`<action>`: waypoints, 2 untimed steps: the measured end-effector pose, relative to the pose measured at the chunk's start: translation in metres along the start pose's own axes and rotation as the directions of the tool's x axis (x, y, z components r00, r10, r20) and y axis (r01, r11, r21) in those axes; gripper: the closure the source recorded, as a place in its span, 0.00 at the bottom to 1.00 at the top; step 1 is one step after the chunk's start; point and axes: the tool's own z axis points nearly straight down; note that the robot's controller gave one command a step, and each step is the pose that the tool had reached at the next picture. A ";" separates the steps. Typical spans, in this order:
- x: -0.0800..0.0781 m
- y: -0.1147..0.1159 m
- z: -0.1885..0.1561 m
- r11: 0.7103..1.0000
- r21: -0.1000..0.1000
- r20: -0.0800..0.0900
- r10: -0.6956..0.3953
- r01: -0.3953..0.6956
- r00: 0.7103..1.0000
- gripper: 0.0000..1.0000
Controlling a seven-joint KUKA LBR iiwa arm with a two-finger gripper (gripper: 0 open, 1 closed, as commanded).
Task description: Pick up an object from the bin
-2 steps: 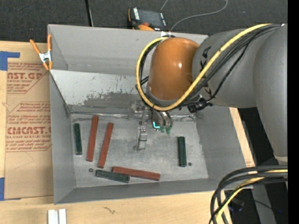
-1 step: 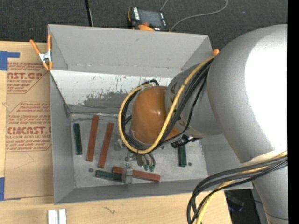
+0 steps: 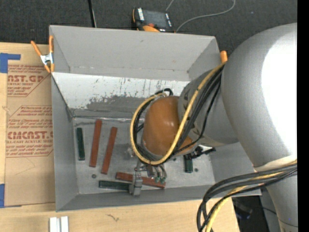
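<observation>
My gripper (image 3: 137, 184) reaches down below the orange cover to the bin floor near the front wall. It sits among a small cluster of sticks. One end of a red stick (image 3: 124, 177) lies just to its left, and a dark green stick (image 3: 113, 184) lies further left along the floor. The other end of the red stick (image 3: 153, 181) lies just to its right. Whether the gripper touches any of them is hidden by its own body.
Two long reddish-brown sticks (image 3: 95, 142) (image 3: 109, 150) and a dark green stick (image 3: 79, 144) lie side by side at the bin's left. Another short dark green piece (image 3: 188, 164) lies right of the orange cover. The arm and its cables cover the bin's right side.
</observation>
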 end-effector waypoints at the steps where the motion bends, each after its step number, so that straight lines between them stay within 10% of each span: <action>1: -0.005 -0.039 0.001 0.980 0.004 -0.006 0.200 -0.200 0.980 0.00; 2: -0.006 -0.038 -0.002 0.980 0.000 -0.003 0.198 -0.198 0.980 1.00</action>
